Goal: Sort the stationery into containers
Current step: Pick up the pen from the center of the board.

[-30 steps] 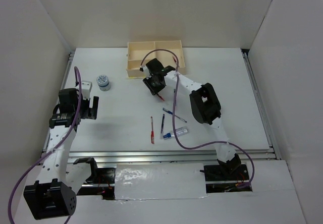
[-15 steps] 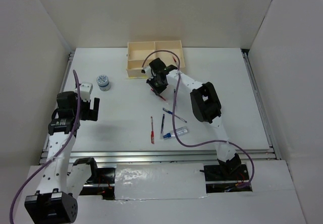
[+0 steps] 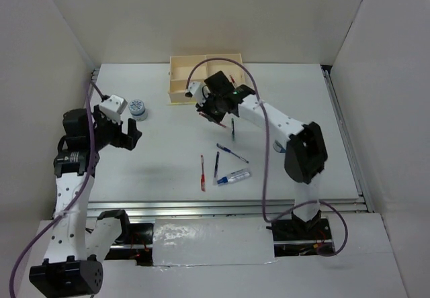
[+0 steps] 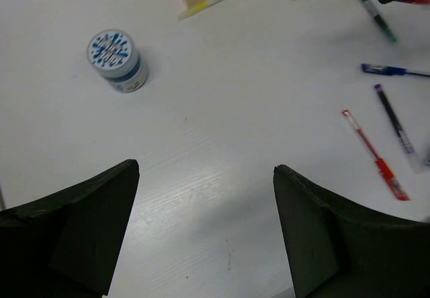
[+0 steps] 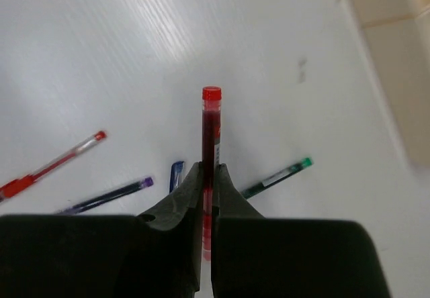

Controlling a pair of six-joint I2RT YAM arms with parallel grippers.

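Observation:
My right gripper (image 3: 213, 107) is shut on a red pen (image 5: 211, 127) and holds it above the table, just in front of the cream-yellow box (image 3: 176, 78). The box's corner shows in the right wrist view (image 5: 396, 50). On the table lie a green pen (image 3: 233, 129), a blue pen (image 3: 232, 153), a purple pen (image 3: 216, 166), a red pen (image 3: 202, 172) and a clear tube with a blue end (image 3: 233, 176). One blue-and-white cylinder (image 3: 138, 109) stands at the left. My left gripper (image 3: 124, 134) is open and empty, near the cylinder (image 4: 117, 60). A second cylinder is partly in view beside my right arm.
White walls enclose the table on the left, back and right. A metal rail (image 3: 228, 207) runs along the near edge. The right arm's purple cable (image 3: 263, 170) loops over the table beside the pens.
My right gripper has risen and moved back toward the box with the red pen. My left arm has lifted and swung back toward the cylinder.

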